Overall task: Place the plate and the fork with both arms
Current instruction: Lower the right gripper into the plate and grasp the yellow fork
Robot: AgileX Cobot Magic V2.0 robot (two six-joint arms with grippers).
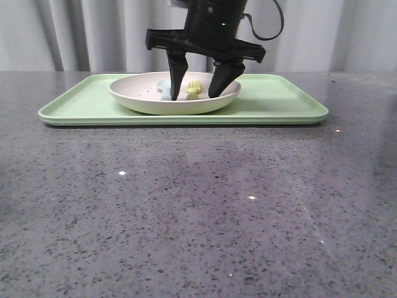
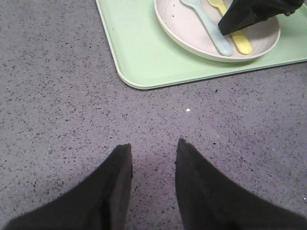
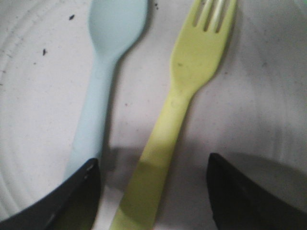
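Right claw (image 1: 197, 85) is hanging wide open inside the shallow round cream-white plate (image 1: 133, 93), straddling the small yellow plastic fork (image 3: 177, 110) lying beside a pale blue spoon (image 3: 103, 81). Plate is sitting on a rectangular light green tray (image 1: 80, 102). Left claw (image 2: 153, 151), fingers parted, is hovering over grey speckled surface (image 2: 57, 96) near the tray's corner.

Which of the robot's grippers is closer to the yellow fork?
Right. The right gripper hangs open astride the fork in the plate; the left gripper hovers open over bare table, off the tray.
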